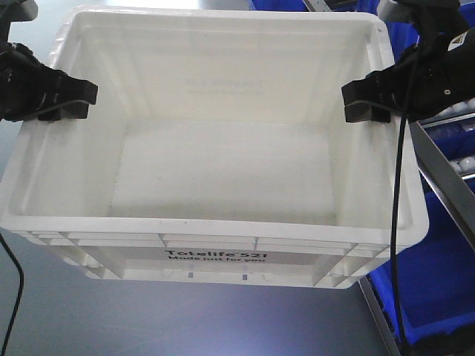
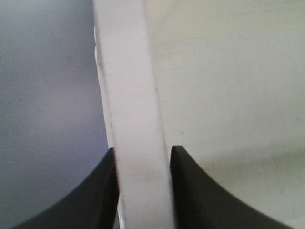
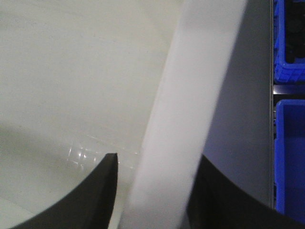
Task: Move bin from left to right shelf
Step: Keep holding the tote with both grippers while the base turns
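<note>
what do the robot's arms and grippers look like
The left gripper and right gripper are both matte black, with blocky bodies and flat fingers that flare in a curve toward the base. A thin black cable hangs by the right one.

Empty white bin (image 1: 223, 81), seemingly level, beside right shelf (image 1: 442, 178).

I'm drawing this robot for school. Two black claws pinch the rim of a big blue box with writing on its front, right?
Nearly. The box is white, not blue; the front-facing view shows it. The left claw and right claw do pinch its rim, and its front has writing.
</note>
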`<state>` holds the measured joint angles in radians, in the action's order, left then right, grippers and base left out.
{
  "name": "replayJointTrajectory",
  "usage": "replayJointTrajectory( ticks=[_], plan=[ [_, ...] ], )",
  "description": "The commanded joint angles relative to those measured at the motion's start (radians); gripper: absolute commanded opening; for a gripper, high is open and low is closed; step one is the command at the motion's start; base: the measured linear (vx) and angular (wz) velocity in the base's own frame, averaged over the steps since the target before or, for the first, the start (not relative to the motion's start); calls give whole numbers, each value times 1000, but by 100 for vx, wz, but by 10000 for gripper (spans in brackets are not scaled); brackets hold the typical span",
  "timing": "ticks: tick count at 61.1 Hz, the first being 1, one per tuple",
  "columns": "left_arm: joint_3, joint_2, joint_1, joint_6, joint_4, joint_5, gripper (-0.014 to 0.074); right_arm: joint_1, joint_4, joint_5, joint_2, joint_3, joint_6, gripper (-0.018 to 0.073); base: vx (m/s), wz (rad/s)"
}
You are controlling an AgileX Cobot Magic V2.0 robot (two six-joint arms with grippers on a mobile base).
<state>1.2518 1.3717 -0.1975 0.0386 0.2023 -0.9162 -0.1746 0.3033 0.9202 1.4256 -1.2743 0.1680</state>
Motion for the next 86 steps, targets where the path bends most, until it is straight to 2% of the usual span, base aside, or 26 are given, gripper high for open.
replayJointTrajectory(
  ticks=[1,86],
  plan=[
    [45,-49,-5,27,16,101,-8,1,17,-54,-46,-34,40,-4,41,-7],
    [45,-50,-5,27,16,101,-8,1,16,-55,-46,-34,40,-4,45,14]
  ],
)
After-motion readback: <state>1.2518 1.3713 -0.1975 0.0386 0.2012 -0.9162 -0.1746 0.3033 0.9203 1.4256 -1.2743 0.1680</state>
